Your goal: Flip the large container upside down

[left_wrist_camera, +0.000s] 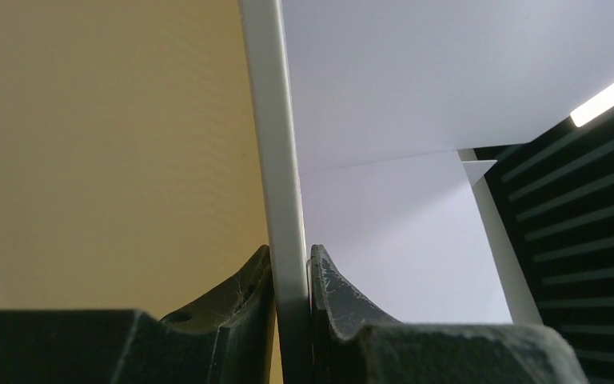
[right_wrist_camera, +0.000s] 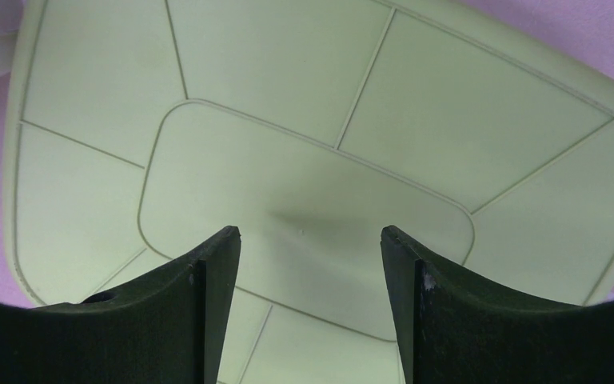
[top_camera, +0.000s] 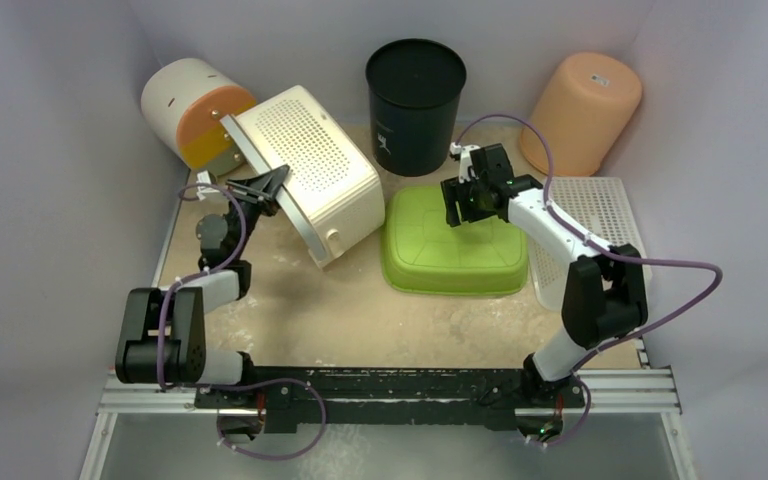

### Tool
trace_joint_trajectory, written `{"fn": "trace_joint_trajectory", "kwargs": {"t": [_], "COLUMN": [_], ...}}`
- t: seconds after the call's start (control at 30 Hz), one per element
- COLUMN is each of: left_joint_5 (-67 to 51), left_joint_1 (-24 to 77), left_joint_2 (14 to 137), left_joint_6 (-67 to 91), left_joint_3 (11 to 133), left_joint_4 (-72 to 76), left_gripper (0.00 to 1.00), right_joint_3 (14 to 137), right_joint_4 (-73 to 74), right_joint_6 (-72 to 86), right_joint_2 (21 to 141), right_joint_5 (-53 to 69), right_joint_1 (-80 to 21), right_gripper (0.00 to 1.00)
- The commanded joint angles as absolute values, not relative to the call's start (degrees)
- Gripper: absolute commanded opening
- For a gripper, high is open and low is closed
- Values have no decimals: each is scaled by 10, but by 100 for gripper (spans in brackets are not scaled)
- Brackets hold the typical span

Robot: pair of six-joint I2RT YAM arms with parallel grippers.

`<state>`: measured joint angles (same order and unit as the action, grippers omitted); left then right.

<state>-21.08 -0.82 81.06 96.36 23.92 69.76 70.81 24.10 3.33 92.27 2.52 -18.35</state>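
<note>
**Thin pinch on a half-tipped basket**

The large container (top_camera: 315,180), cream-beige, stands tipped up on one long edge towards the far-left corner of the tabletop (top_camera: 360,320); its dotted long side wall faces up, its mouth towards the left arm. The left tool (top_camera: 265,190) is closed narrowly on the rim (left_wrist_camera: 281,176), one finger on either face of that thin white lip and nothing more. The right tool (top_camera: 465,200) hangs with its jaws wide and empty over the upturned lime-green tub (top_camera: 450,255), touching nothing.

Risks, as I judge them: the hold is a small pinch on smooth plastic, so the rim may slide out as the weight swings over, and the basket would drop back or crash down uncontrolled; the lime-green tub lies just beside the container's low corner, so a fall to the right may land on it or shove it; a white-and-orange bin (top_camera: 195,110) sits close behind at the far-left corner and may block or snag the rim; the right arm is near enough to be struck if the basket topples wide.

Writing: the black bucket (top_camera: 415,90) at the far edge bears a small white mark, too small to read; a small pale label also shows on the orange bin at the far right.
</note>
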Motion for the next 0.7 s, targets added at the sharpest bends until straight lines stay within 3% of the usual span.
{"fn": "trace_joint_trajectory", "kwargs": {"t": [0.0,0.1,0.13,0.23,0.33,0.43,0.67], "left_joint_5": [-269,-260,-252,-207,-157,-109,-4], "left_joint_1": [-14,-14,-14,-18,-29,-38,-71], "left_joint_2": [849,827,817,792,790,789,779], "left_joint_6": [848,808,785,698,648,610,581], "left_joint_3": [207,235,251,301,328,347,374], "left_joint_4": [394,311,262,81,-51,-141,-295], "left_gripper": [12,43,46,45,38,30,30], "right_joint_3": [728,728,728,728,728,727,719], "right_joint_4": [239,242,242,243,243,243,238], "right_joint_6": [34,33,33,34,35,34,33], "right_joint_2": [924,922,922,921,921,919,914], "right_joint_5": [29,28,27,30,33,34,35], "right_joint_1": [-181,-181,-181,-180,-180,-180,-180], "right_gripper": [68,68,68,68,68,68,68]}}
